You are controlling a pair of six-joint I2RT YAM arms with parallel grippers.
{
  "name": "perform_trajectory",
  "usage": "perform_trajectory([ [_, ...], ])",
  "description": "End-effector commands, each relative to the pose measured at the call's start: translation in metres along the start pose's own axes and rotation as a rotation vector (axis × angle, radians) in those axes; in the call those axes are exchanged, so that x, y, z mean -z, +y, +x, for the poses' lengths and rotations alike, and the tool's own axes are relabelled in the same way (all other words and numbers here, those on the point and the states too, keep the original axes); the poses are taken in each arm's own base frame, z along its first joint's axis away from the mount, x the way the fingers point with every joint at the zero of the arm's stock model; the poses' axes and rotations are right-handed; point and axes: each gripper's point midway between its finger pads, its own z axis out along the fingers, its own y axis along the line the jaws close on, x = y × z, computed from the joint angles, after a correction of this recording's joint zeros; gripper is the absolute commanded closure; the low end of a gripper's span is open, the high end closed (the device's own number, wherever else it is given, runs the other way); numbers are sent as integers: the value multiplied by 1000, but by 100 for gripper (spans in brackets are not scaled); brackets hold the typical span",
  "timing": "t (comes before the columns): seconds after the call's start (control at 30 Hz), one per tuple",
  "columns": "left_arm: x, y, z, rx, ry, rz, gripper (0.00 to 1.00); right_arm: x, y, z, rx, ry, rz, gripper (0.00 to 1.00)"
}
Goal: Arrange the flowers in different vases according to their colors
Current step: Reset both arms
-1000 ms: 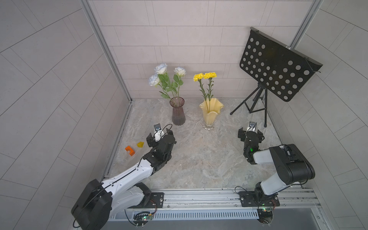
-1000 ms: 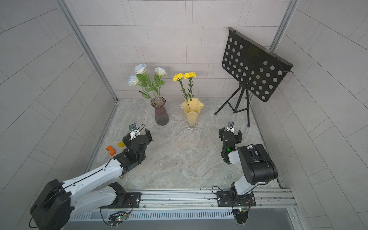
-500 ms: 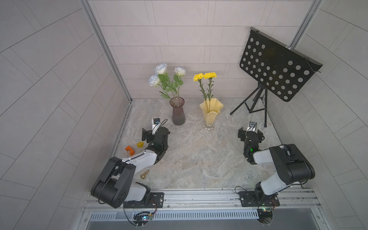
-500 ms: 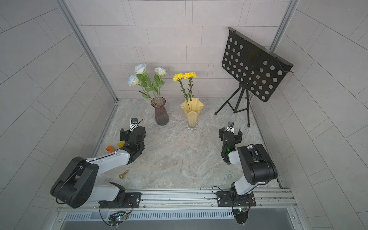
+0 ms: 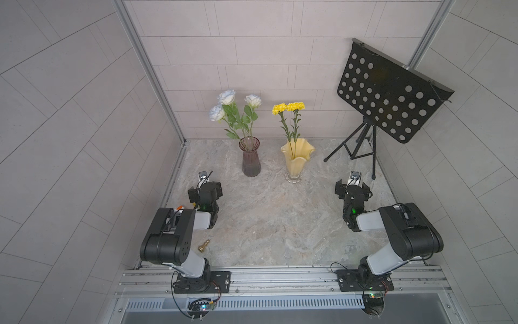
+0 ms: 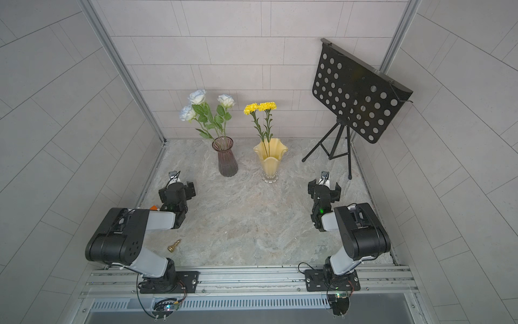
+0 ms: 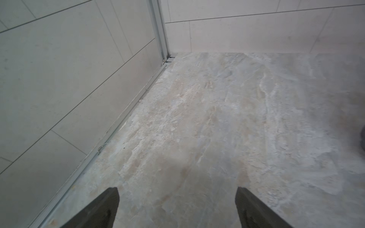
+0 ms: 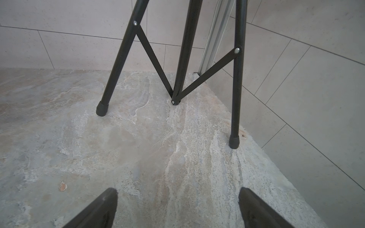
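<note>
Three white roses [image 5: 227,105] stand together in a smoky purple ribbed vase [image 5: 251,161] near the back wall of a marble-patterned tabletop [image 5: 266,221], as seen in both top views. Just right of the purple vase and not touching it, two frilly yellow blooms [image 5: 288,107] rise on thin stems from a pale yellow vase [image 5: 296,157] with a ruffled rim and clear foot. Both vases are upright. Farther right of the purple vase, beyond the yellow one, a black perforated music stand [image 5: 389,98] sits on its tripod in the corner. The left gripper [image 7: 177,199] hangs low in front of the purple vase and to its left, its jaws spread wide over bare tabletop with nothing between them. The right gripper [image 8: 177,197], well to the right of the purple vase and facing the stand's tripod feet, is likewise spread wide and empty. A small brass-coloured piece [image 5: 203,246] lies well in front of the purple vase, beside the left arm.
</note>
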Motion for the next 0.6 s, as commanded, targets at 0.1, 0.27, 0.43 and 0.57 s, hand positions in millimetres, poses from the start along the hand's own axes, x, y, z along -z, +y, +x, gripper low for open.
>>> perform_trajectory([
  [0.1,0,-11,-8,17,-6,55,0,0,0,2,-10,3,3,0],
  [0.27,1,-12,-8,10,12,57,0,0,0,2,-8,3,2,0],
  [0.43,1,-11,-8,13,6,54,0,-1,1,3,-4,10,-5,0],
  [0.57,1,-12,-8,12,7,56,0,1,1,2,-4,-1,-6,0],
])
